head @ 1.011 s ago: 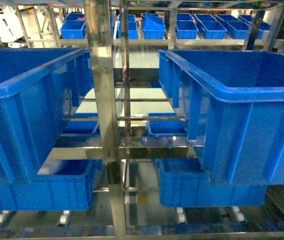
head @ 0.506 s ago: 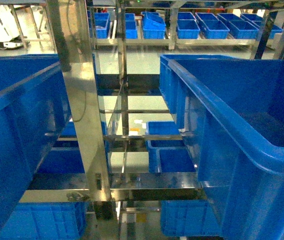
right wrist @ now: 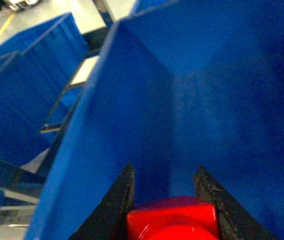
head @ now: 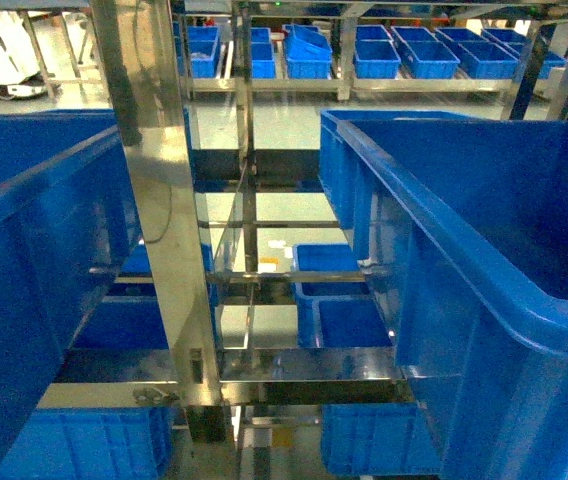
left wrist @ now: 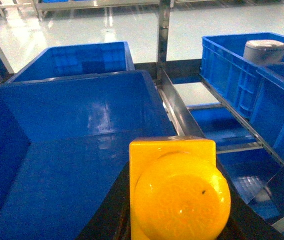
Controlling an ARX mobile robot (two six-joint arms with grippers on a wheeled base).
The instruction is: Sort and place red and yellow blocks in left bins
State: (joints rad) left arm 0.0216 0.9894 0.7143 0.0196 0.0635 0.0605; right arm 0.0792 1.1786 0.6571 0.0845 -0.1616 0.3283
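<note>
An orange-yellow block [left wrist: 174, 192] fills the lower middle of the left wrist view, stud toward the camera. My left gripper [left wrist: 172, 165] is shut on it, above the inside of a large blue bin [left wrist: 72, 150]. The right wrist view shows my right gripper [right wrist: 164, 172] shut on a small red block [right wrist: 172, 217], close against a blue bin's inner wall [right wrist: 192, 90]. The head view shows the left bin [head: 34, 250] and the right bin [head: 484, 220] on the rack. Neither gripper appears in it.
A polished steel rack post [head: 164, 250] stands between the two big bins. Smaller blue crates [head: 339, 300] sit on lower levels, and several more [head: 384, 55] line far shelves. A white rounded object [left wrist: 264, 50] rests in a crate to the right.
The head view has closed in on the rack since a second ago, so both big bins loom larger. Over the last half second almost nothing has shifted.
</note>
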